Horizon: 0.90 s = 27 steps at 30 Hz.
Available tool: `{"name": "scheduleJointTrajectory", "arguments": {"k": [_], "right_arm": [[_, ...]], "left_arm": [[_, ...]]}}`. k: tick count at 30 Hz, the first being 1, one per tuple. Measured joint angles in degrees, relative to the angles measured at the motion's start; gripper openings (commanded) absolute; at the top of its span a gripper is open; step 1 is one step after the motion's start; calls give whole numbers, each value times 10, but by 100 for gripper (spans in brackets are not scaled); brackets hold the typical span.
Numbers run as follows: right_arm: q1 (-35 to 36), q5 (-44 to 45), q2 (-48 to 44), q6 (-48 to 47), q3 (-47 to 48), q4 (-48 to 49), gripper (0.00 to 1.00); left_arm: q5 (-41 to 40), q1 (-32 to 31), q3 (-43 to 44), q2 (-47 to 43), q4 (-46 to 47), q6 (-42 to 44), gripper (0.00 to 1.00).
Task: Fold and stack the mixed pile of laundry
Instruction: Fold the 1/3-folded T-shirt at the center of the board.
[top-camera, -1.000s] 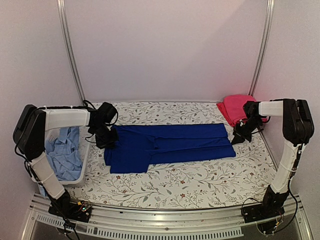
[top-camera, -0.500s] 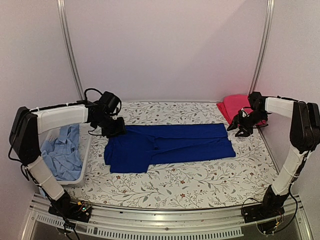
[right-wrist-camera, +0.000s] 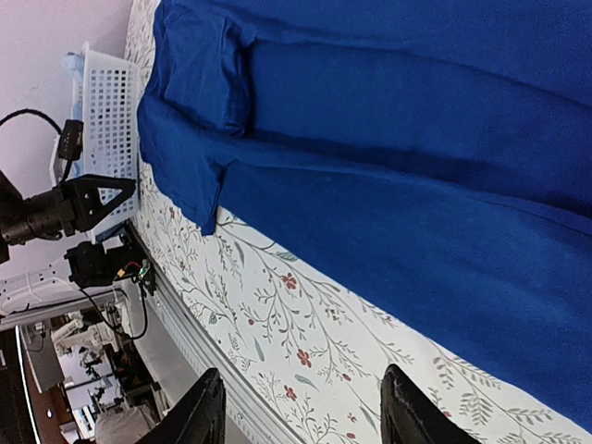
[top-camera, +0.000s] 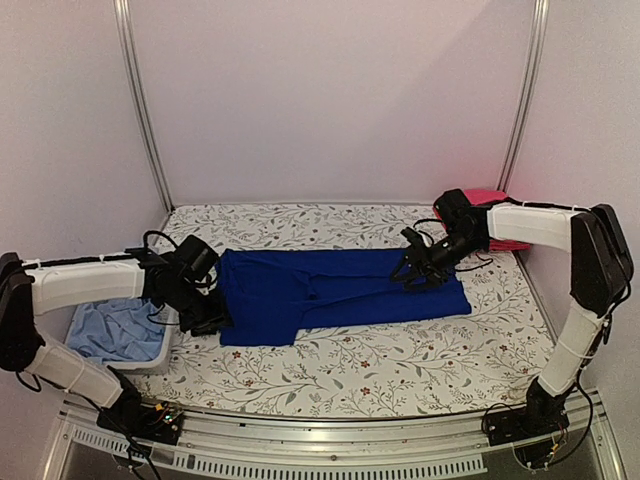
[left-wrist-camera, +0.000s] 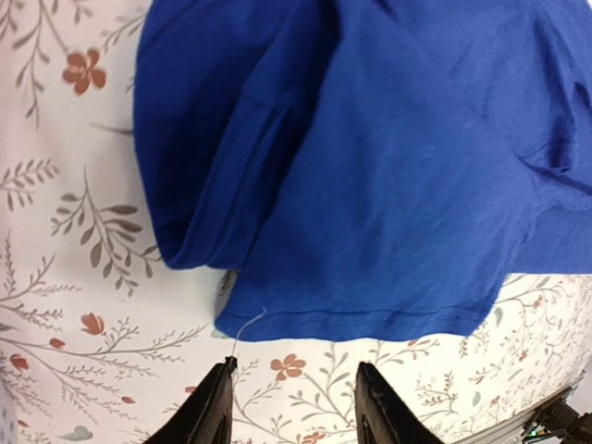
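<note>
The royal-blue shirt (top-camera: 340, 292) lies partly folded across the middle of the floral table cover. My left gripper (top-camera: 210, 322) hangs at its near-left corner. In the left wrist view it (left-wrist-camera: 294, 407) is open and empty over the cover, just off the shirt's hem (left-wrist-camera: 370, 319). My right gripper (top-camera: 412, 272) hovers over the shirt's right part. In the right wrist view it (right-wrist-camera: 301, 412) is open and empty, with the shirt (right-wrist-camera: 416, 166) below. The light-blue shirt (top-camera: 115, 330) lies in the basket. The red-pink garment (top-camera: 480, 196) sits at the back right, partly hidden by the right arm.
The white perforated basket (top-camera: 160, 355) stands at the table's left edge and also shows in the right wrist view (right-wrist-camera: 106, 102). A metal rail (top-camera: 330, 445) runs along the near edge. Walls close the back and sides.
My left gripper swung from the shirt's far-left corner to its near-left corner. My right gripper moved left from beside the red-pink garment to over the blue shirt.
</note>
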Motion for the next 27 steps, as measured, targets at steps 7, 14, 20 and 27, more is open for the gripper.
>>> {"name": "scheduleJointTrajectory", "arguments": {"k": [7, 14, 20, 27], "right_arm": [[80, -21, 61, -4, 19, 24, 53], [86, -20, 69, 3, 19, 38, 53], [86, -19, 69, 7, 19, 42, 53], [86, -10, 69, 7, 19, 42, 52]], "left_arm": [[11, -9, -54, 8, -4, -39, 43], [13, -23, -65, 39, 24, -52, 37], [8, -23, -54, 60, 58, -56, 20], [5, -23, -23, 101, 79, -40, 0]]}}
